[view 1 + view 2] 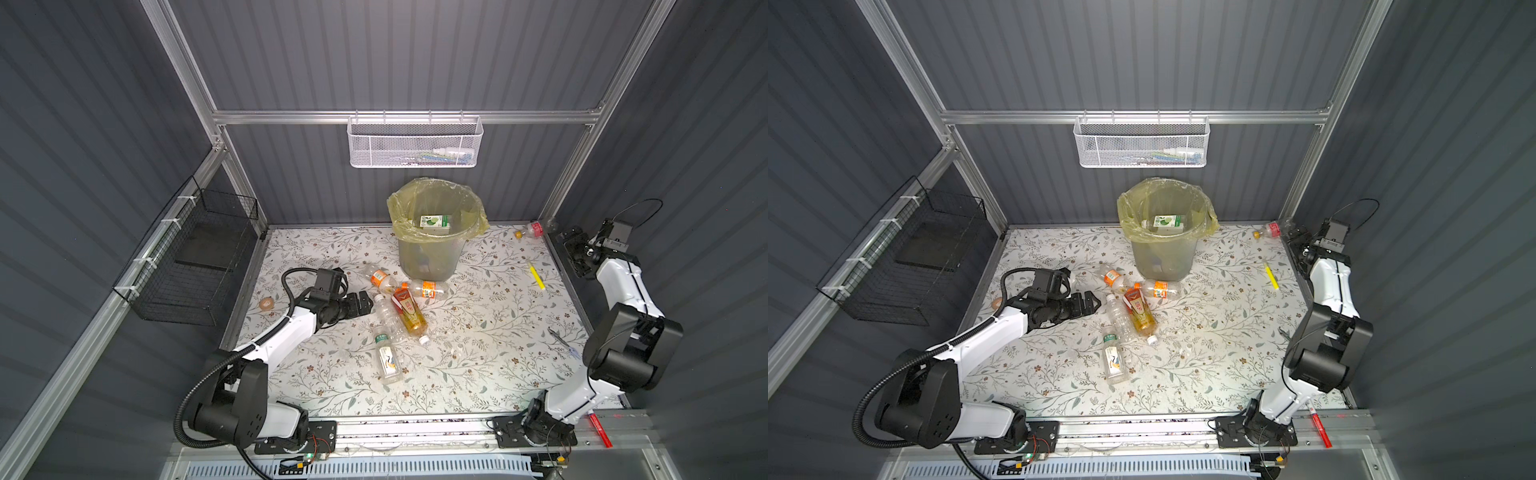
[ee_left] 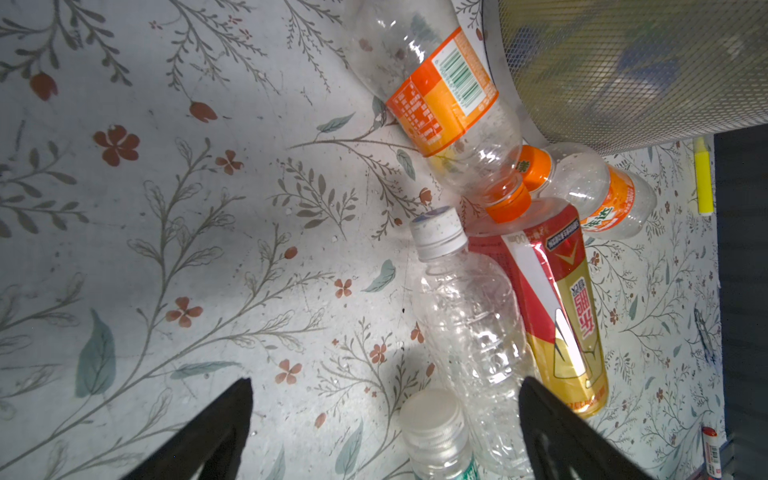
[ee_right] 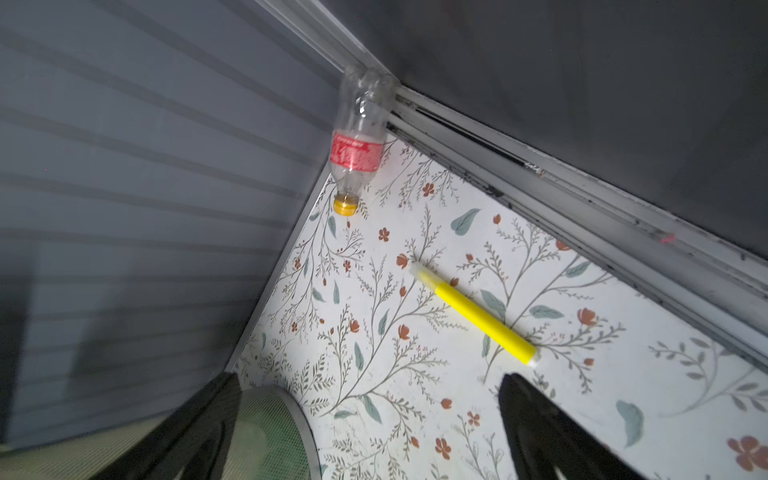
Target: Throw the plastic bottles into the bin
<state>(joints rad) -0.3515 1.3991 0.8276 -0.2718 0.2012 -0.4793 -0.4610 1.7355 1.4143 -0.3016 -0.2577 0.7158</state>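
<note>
Left end effector (image 1: 365, 303): fully spread, empty.
Right end effector (image 1: 575, 253): fully spread, empty, far right.
Clear bottle (image 1: 388, 318): just right of left end effector; long axis near-to-far, across its reach.
Red-label bottle (image 1: 534, 229): far right corner, by right end effector.
Bin (image 1: 428, 257): far centre of counter (image 1: 478, 353).

Both top views look down over the whole table (image 1: 478, 374) — close, low wrist views share the bin (image 2: 623, 62).

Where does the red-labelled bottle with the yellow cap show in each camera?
Top view: red-labelled bottle lies in the far right corner.
Top view: bottle, same corner.
Left wrist: not in it.
Right wrist: bottle in the wall corner.
Landmark: yellow marker nearby.
</note>
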